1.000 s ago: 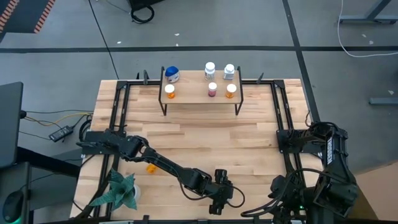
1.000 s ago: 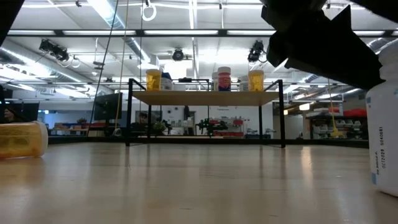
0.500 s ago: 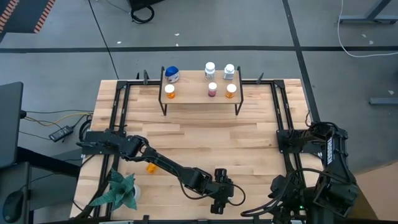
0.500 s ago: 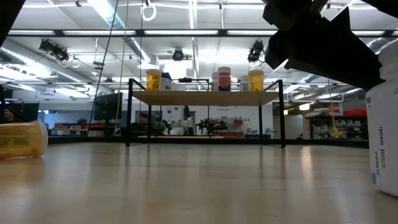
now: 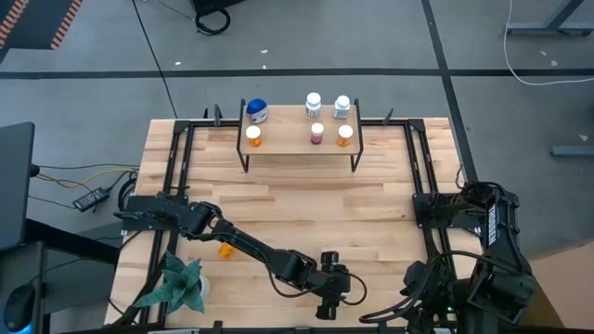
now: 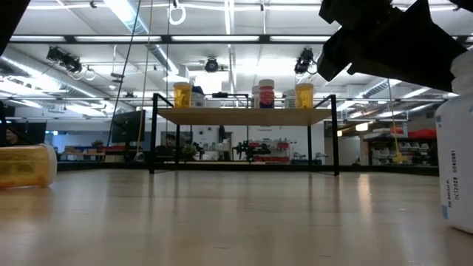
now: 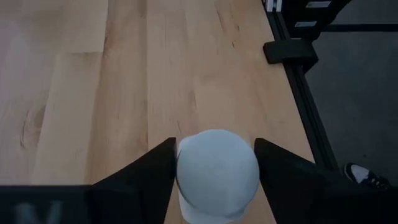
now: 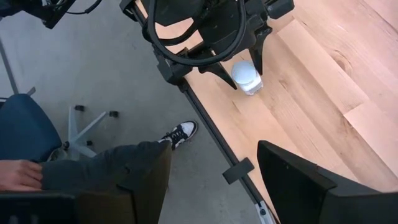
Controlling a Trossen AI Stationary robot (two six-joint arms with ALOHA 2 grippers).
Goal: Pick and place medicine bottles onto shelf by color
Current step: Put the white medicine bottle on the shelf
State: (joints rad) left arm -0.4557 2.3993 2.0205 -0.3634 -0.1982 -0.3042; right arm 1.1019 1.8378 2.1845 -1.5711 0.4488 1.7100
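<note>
A white bottle with a white cap (image 7: 217, 173) stands upright near the table's near edge, also visible in the low view (image 6: 457, 148). My left gripper (image 5: 331, 301) is over it, with one finger on each side of the cap. An orange bottle (image 5: 225, 249) lies on its side on the table. The shelf (image 5: 299, 147) stands at the far edge. It carries a blue-lidded bottle (image 5: 257, 111), two white ones (image 5: 314, 100), two orange ones (image 5: 252, 135) and a dark red one (image 5: 317, 133). My right gripper (image 8: 211, 180) hangs open, raised at the near right. My left gripper pinches the white bottle's cap (image 7: 184, 167) between its two fingers, one on each side. The fingers slant down at it from the table's left and far side. The bottle stays upright with its base (image 8: 250, 88) on the table.
A green plant (image 5: 181, 283) stands at the near left corner. A black frame rail (image 7: 298, 93) runs along the table's edge beside the bottle. A seated person's leg and shoe (image 8: 180, 132) are just off the near edge. The wide middle of the tabletop (image 5: 306, 213) is bare wood.
My left gripper has rolled slightly about its own line above the white bottle, and its dark outline sits a little differently in the low view. The bottle has stayed standing in the same spot.
</note>
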